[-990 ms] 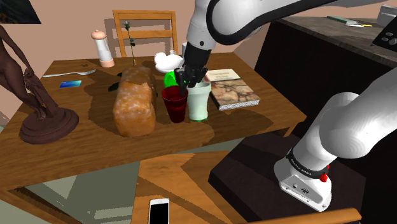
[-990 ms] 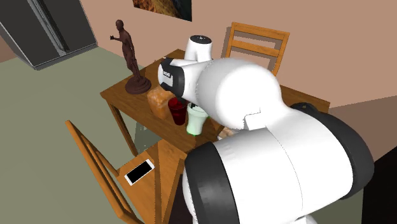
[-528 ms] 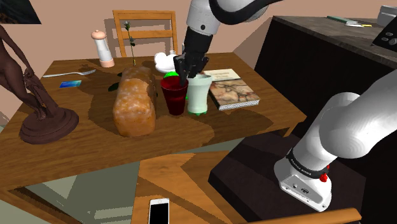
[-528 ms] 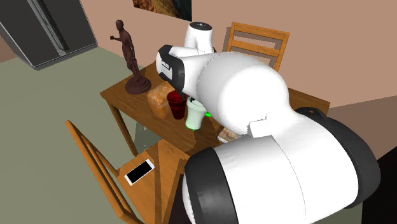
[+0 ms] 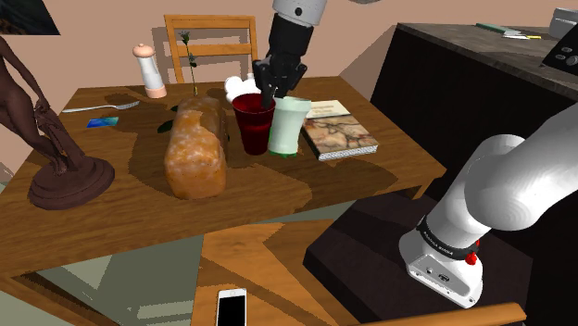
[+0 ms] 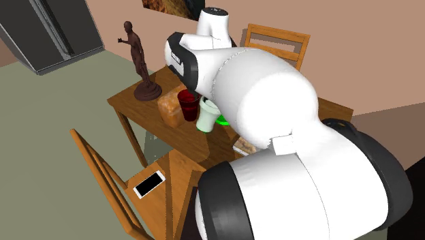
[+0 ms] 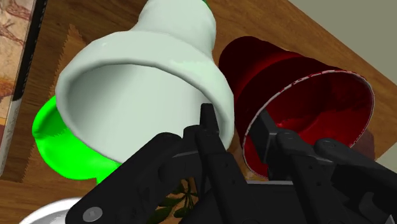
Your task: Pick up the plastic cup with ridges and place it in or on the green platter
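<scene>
Pinching the rim of the dark red ridged cup, the fingers hold it beside a pale cup.

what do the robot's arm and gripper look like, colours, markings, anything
The arm is glossy white, with rounded, bulky links and black bands at the joints. The link nearest the stand carries a small red mark. The gripper is all black, with two narrow fingers on angular linkages.
</scene>
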`<state>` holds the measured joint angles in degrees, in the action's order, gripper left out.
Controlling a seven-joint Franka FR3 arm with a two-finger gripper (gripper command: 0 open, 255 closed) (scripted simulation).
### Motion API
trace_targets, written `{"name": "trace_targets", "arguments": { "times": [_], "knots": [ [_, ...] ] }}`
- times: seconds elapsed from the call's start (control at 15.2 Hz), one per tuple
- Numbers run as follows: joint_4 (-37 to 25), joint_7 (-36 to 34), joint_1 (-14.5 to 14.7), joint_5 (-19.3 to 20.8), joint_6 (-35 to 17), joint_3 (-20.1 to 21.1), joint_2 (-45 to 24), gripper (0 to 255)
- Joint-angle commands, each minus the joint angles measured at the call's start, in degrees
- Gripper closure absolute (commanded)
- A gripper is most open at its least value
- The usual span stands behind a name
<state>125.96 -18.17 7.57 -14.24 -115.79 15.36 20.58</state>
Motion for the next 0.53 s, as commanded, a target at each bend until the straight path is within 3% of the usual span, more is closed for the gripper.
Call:
{"name": "trace_targets", "arguments": {
  "times": [0.0, 0.46],
  "knots": [
    [-1.5, -0.2, -0.1, 0.2, 1.6, -0.1, 0.2, 255],
    [-6.8, 1.6, -1.2, 1.1, 5.8, -2.1, -1.4, 255]
  ]
}}
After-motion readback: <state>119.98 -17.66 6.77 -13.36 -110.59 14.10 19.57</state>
